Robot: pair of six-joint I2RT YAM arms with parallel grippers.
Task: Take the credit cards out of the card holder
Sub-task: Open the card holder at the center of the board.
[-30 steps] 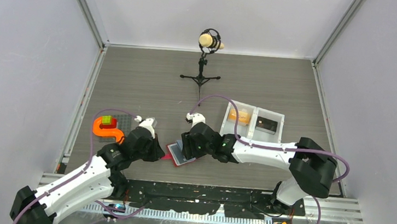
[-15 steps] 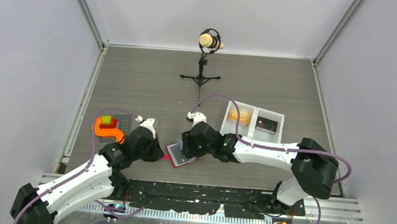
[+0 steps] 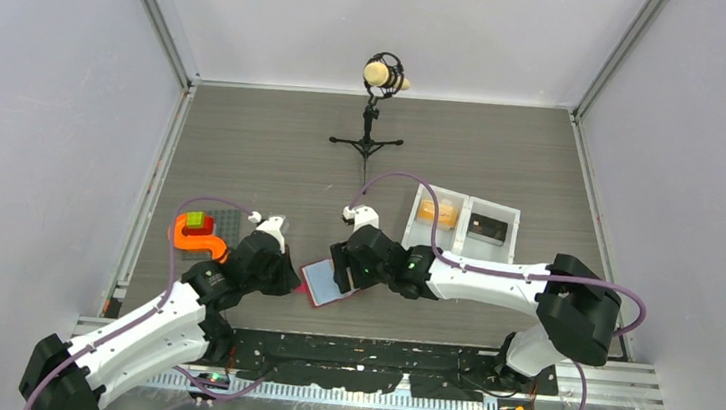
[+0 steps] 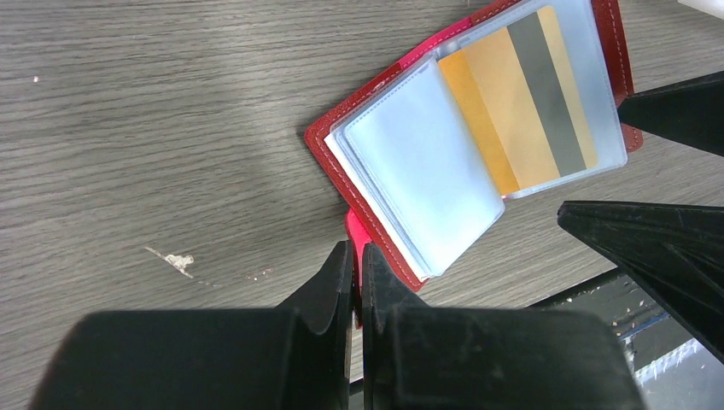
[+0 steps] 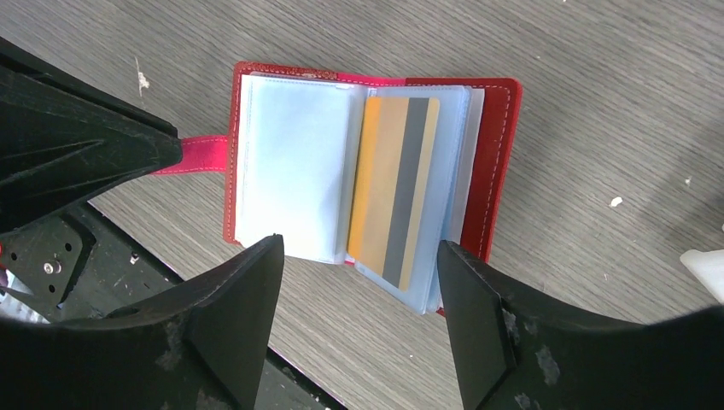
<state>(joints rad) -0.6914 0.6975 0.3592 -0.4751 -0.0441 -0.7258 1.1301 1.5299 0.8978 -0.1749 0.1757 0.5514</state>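
On the grey wood table (image 3: 274, 146), both arms meet at lower centre of the top view, the right one close by the white tray (image 3: 463, 220) at right. Between them the card holder (image 3: 326, 284) lies open and flat, red cover down, pale pages up.

The right gripper (image 5: 359, 256) hangs directly above it, jaws spread wide and holding nothing, one finger at either lower corner of the wrist view. The left gripper (image 4: 357, 256) is closed tight, pinching the holder's pink tab (image 4: 353, 229) at its left edge.

One credit card (image 5: 393, 196), orange with a grey stripe, sits in a clear sleeve (image 5: 452, 196) on the right-hand page. Its long axis runs top to bottom of the right wrist view, its lower end between the open fingers, nearer the right one. The right arm looks better placed to draw it out.
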